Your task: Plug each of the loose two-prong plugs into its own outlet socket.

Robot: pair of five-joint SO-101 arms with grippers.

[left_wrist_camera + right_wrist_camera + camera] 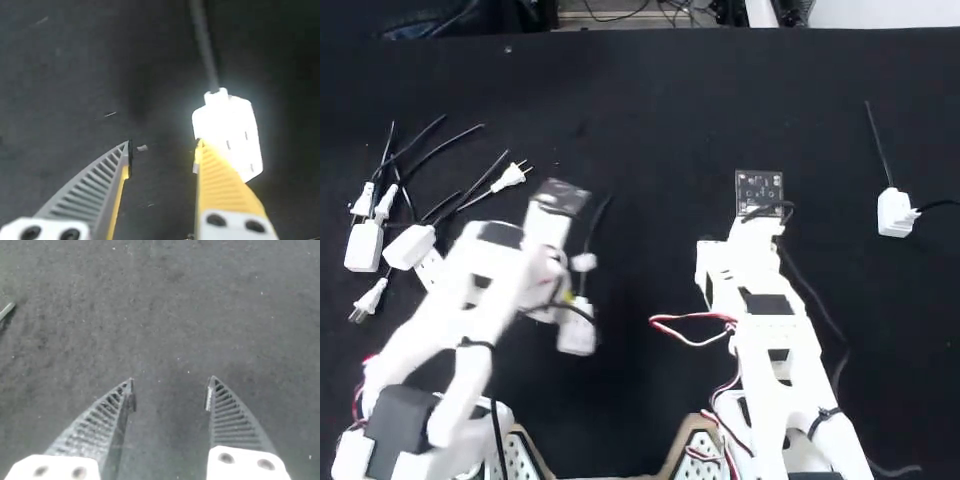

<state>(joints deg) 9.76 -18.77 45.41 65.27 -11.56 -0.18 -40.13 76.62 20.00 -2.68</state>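
Observation:
My left gripper [162,150] is open, low over the black table. A white outlet socket [230,135] with a black cable lies just past the tip of its yellow finger [215,175], not between the fingers. In the high view the left arm [490,270] is blurred. Three more white sockets [364,245] [410,245] lie at the far left, among loose two-prong plugs [510,178] [365,298] [362,200]. Another socket [895,212] lies at the far right. My right gripper [170,390] is open over bare black cloth, holding nothing.
The right arm [760,290] stretches up the middle of the table, with its camera board [758,190] at the far end. A thin black cable [878,145] runs back from the right socket. Black cables fan out at the back left [430,150].

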